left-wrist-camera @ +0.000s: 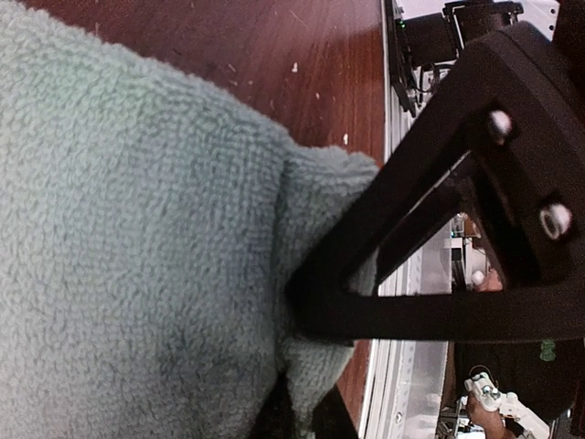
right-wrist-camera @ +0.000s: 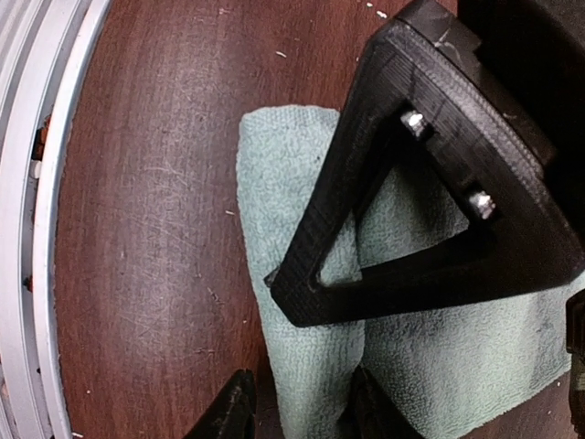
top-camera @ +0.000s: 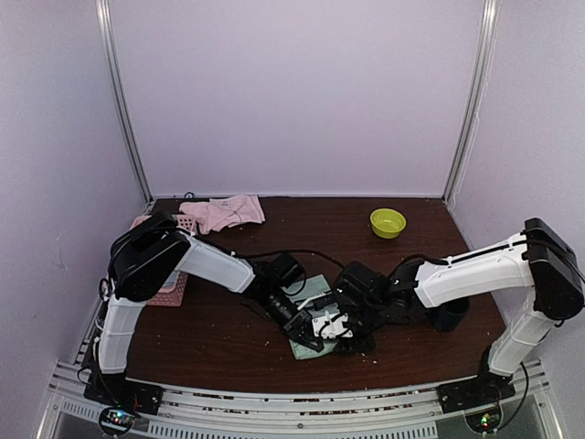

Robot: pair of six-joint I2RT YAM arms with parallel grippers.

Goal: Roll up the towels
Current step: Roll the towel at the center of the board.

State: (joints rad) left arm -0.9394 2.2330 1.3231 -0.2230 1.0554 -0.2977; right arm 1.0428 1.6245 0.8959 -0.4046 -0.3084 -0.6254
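Observation:
The sage green towel (top-camera: 317, 289) lies at the table's middle under both grippers. In the left wrist view the green towel (left-wrist-camera: 137, 238) fills the left side, and my left gripper (left-wrist-camera: 309, 366) is shut on a bunched fold at its edge. In the right wrist view the green towel (right-wrist-camera: 439, 357) has a folded-over strip along its left edge. My right gripper (right-wrist-camera: 297, 357) is open, its jaws standing apart on either side of that strip. From above, the left gripper (top-camera: 304, 331) and right gripper (top-camera: 335, 324) meet over the cloth. The pale pink towel (top-camera: 225, 212) lies crumpled at the back left.
A pink basket (top-camera: 170, 285) sits at the left edge, partly under my left arm. A small green bowl (top-camera: 388, 222) stands at the back right. A dark cup (top-camera: 450, 315) stands by my right arm. The table's metal front rail (right-wrist-camera: 23, 274) is close to the towel.

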